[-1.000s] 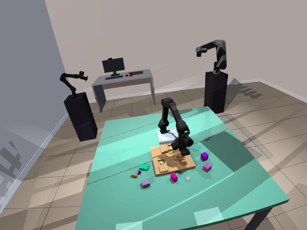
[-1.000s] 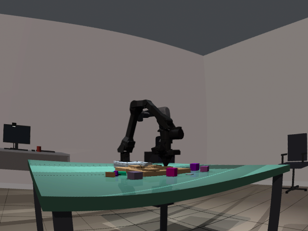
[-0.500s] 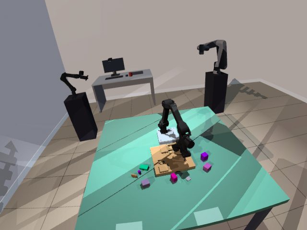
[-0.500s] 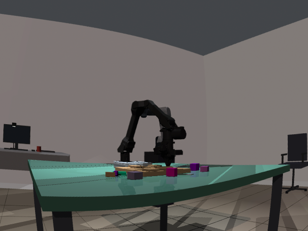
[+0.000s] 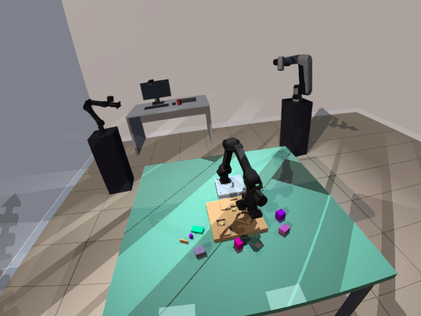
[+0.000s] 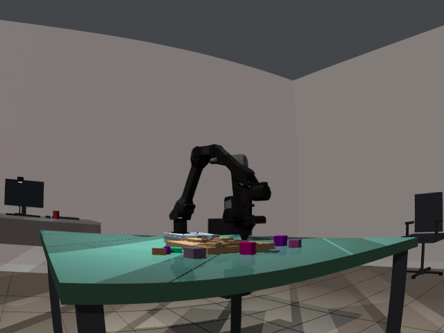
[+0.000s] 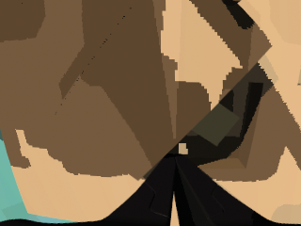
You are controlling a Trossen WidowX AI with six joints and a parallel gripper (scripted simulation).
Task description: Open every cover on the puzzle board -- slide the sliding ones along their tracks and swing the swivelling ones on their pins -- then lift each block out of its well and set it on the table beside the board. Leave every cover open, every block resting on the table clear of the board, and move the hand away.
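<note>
The tan puzzle board (image 5: 211, 217) (image 6: 229, 250) lies in front of the arm's base. My gripper (image 5: 252, 222) (image 6: 244, 238) (image 7: 173, 161) is shut and empty, pointing down with its tips low over the board's right part. In the wrist view the tips are at a long diagonal cover edge, beside a dark well. A shadowed olive-grey block (image 7: 217, 124) shows in that well, partly cut off by the edge. A tan block (image 5: 222, 223) shows in a well at the board's front left. The arm hides the board's back right, and shadow blurs the other covers.
On the table, a purple cube (image 5: 279, 214) (image 6: 280, 240) and a pink block (image 5: 284, 230) (image 6: 294, 243) lie right of the board. A magenta block (image 5: 238, 243) (image 6: 247, 248), a thin grey tile (image 5: 258, 245) and a mauve block (image 5: 199, 251) (image 6: 194, 252) lie in front. A green slab (image 5: 197, 229) lies left.
</note>
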